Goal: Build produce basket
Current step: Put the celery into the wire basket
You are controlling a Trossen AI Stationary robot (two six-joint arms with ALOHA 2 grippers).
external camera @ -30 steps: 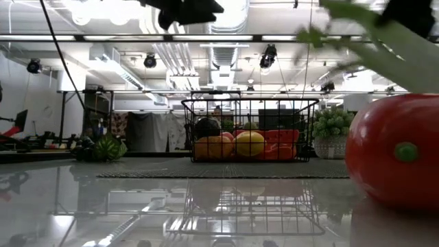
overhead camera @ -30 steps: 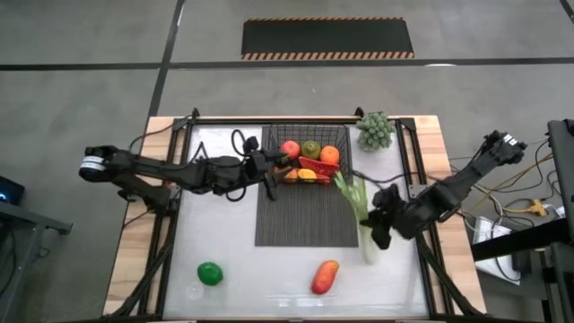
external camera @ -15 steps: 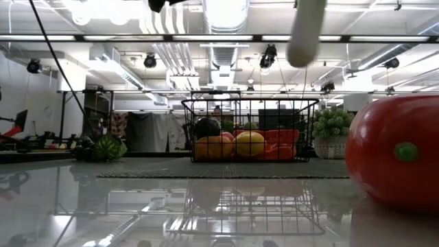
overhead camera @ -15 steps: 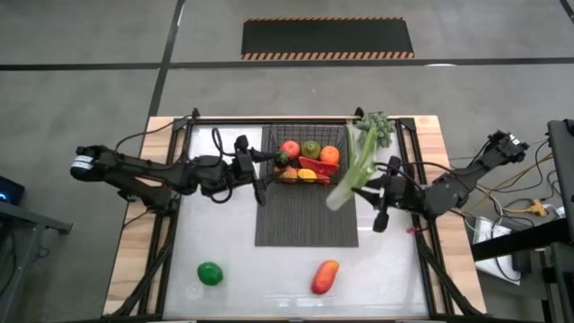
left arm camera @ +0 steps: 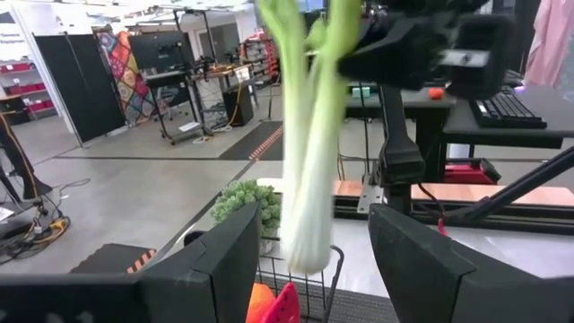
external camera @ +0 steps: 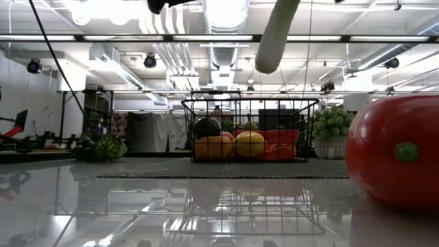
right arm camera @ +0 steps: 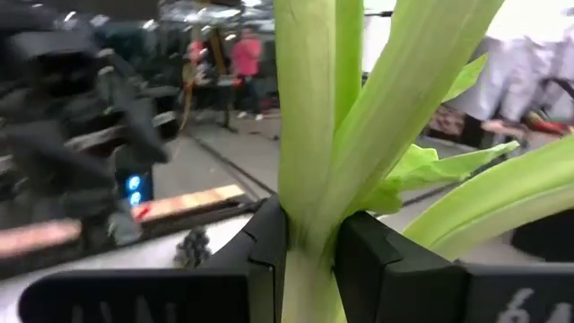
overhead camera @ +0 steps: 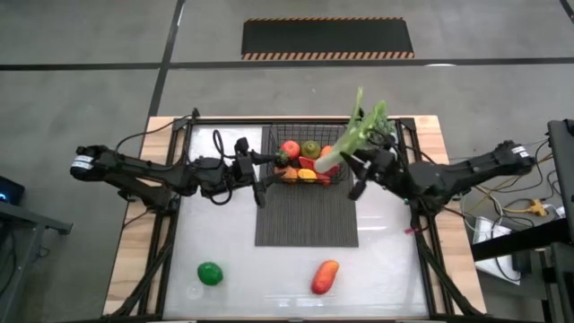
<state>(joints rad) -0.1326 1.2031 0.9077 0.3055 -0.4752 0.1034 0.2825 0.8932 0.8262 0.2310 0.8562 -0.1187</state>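
The black wire basket [overhead camera: 309, 154] stands on the far end of the ribbed mat [overhead camera: 305, 215] and holds red, orange and yellow produce; the low view shows the basket [external camera: 250, 130] too. My right gripper [overhead camera: 352, 161] is shut on the pale-green celery stalk [overhead camera: 345, 139], whose pale end [external camera: 274, 48] hangs above the basket. My left gripper [overhead camera: 260, 175] is open and waits at the basket's left side, its fingers framing the celery [left arm camera: 309, 152] from a distance. A green fruit [overhead camera: 210, 274] and a red-orange mango [overhead camera: 326, 276] lie near the table's near edge. My right gripper pinches the celery between its two fingers [right arm camera: 269, 247] about mid-length, just below where the stalk [right arm camera: 309, 224] splits into leafy branches. The fingers come roughly level from the table's right and lie across the stalk. The celery is lifted clear, slanting, pale end lower and toward the basket.
A small potted green plant [overhead camera: 381, 135] stands at the far right corner, behind the celery's leaves. A large red fruit [external camera: 394, 151] fills the low view's right side. Bare white table lies left and right of the mat and along the near edge between the two fruits.
My right gripper has carried the celery from the table's right side, beside the mat, up and toward the far edge and left, to the basket. The stalk has swung round, so its pale end now points over the basket. The gripper has stayed shut on it.
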